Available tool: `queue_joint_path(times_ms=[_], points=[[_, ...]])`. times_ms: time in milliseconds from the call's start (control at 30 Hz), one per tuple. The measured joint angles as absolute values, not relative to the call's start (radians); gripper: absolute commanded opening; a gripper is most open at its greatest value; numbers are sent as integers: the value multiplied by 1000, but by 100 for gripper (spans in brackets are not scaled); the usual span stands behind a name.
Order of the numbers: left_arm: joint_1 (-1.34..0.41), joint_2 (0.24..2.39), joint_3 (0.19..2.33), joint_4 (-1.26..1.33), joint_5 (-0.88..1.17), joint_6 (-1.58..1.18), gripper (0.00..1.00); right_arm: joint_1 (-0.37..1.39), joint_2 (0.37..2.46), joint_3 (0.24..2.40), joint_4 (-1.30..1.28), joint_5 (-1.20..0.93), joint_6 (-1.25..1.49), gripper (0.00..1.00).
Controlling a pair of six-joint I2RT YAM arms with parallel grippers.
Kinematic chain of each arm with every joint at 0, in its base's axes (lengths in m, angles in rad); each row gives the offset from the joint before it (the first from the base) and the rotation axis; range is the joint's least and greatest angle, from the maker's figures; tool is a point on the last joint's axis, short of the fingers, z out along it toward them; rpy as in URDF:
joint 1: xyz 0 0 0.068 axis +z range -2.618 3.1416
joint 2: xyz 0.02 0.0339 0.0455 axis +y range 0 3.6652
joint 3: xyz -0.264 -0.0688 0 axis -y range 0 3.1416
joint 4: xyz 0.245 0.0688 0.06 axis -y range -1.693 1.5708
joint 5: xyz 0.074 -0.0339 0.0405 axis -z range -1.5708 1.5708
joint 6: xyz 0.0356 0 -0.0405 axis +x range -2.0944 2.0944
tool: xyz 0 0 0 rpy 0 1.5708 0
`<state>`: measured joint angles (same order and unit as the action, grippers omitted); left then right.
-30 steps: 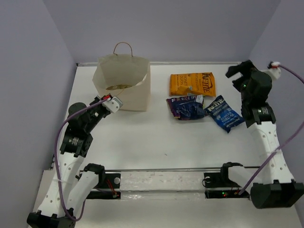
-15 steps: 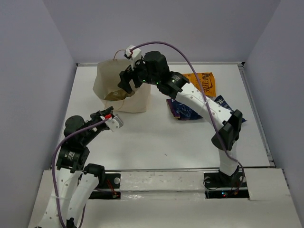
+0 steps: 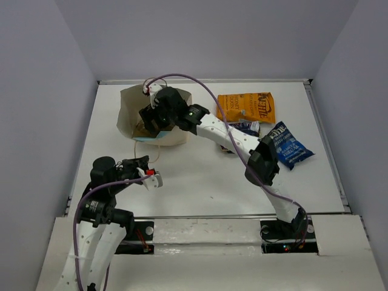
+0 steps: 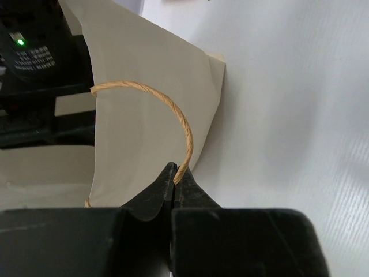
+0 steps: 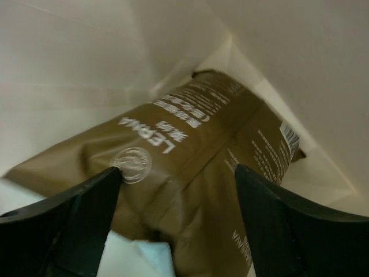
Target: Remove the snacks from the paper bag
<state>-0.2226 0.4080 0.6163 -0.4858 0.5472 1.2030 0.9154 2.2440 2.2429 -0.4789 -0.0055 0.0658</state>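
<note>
Lavender walls box in a white desk (image 3: pixel 200 176), and the paper bag (image 3: pixel 128 115) stands at its far left with the right arm reaching down into its mouth. Through the right wrist view, the right pincer (image 5: pixel 173 196) is spread, one finger on each side of a brown packet (image 5: pixel 190 138) lying slanted on the bag's floor; I can't tell that either finger touches it. A light teal packet (image 5: pixel 147 254) peeks out beside it. My left pincer (image 4: pixel 173 182) is clenched on the bag's thin brown handle (image 4: pixel 179 115) on the near side, which I judge steadies the bag. To do this well I'd lower the right fingers until they bracket the packet's middle, close firmly, then lift straight up, clear of the paper walls so the bag doesn't drag. The orange chip bag (image 3: pixel 245 108) and dark blue bag (image 3: pixel 291 147) lie out on the desk to the right; I'd set this one near them
</note>
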Motion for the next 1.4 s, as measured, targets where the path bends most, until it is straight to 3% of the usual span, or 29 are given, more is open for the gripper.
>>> queue_joint_path(times_ms=[67,267,567,633,667,767,800,1067,1400], points=[[-223,396,607,-519,548,1240,0,917,2282,2254,-494,49,88,100],[-223,393,606,-538,550,1270,0,922,2431,2399,-530,205,112,100],[-223,396,606,-513,548,1163,0,947,2519,2405,-554,290,76,99],[-223,397,606,-513,549,1147,0,949,2522,2406,-554,305,75,86],[-223,397,606,-511,549,1137,0,950,2522,2406,-553,312,74,66],[-223,398,607,-498,549,1116,0,950,2524,2406,-551,327,72,35],[-223,400,607,-492,549,1107,0,949,2526,2406,-548,332,72,4],[-223,421,619,-417,521,1031,0,943,2510,2407,-548,337,56,1],[-223,583,738,-234,322,813,0,911,2295,2372,-537,-11,84,1]])
